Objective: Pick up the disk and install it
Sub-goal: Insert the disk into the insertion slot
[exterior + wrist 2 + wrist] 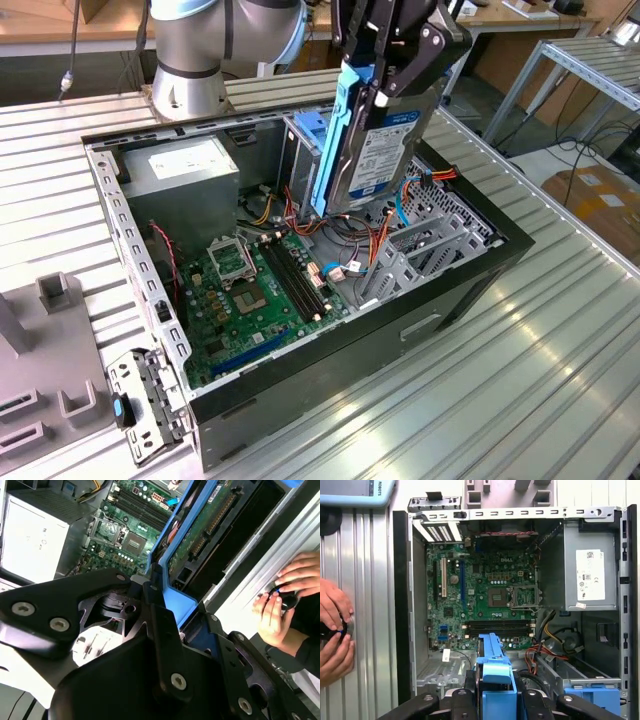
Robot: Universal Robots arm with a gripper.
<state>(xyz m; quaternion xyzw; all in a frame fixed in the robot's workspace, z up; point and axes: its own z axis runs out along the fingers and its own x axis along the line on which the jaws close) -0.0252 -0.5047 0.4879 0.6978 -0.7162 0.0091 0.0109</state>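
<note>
The disk (pixel 388 150) hangs on edge above the open computer case (pixel 330 380), label facing the exterior view's right, its blue carrier (pixel 333 140) along the left side. My gripper (pixel 392 72) is shut on its upper end. In the second wrist view the black fingers (pixel 160 625) clamp the blue carrier (pixel 175 605), and the disk's green circuit side (pixel 205 525) runs away from them. In the first wrist view the blue carrier (pixel 495 672) sits between the fingers (pixel 457 700), over the motherboard (pixel 480 595). The disk's lower end is just above the cables beside the drive cage (pixel 300 140).
A grey power-supply box (pixel 190 175) fills the case's back corner. Orange and red cables (pixel 375 245) lie under the disk. A person's hands (pixel 332 630) hold a small black thing beside the case. A grey fixture (pixel 50 350) stands at the exterior view's left.
</note>
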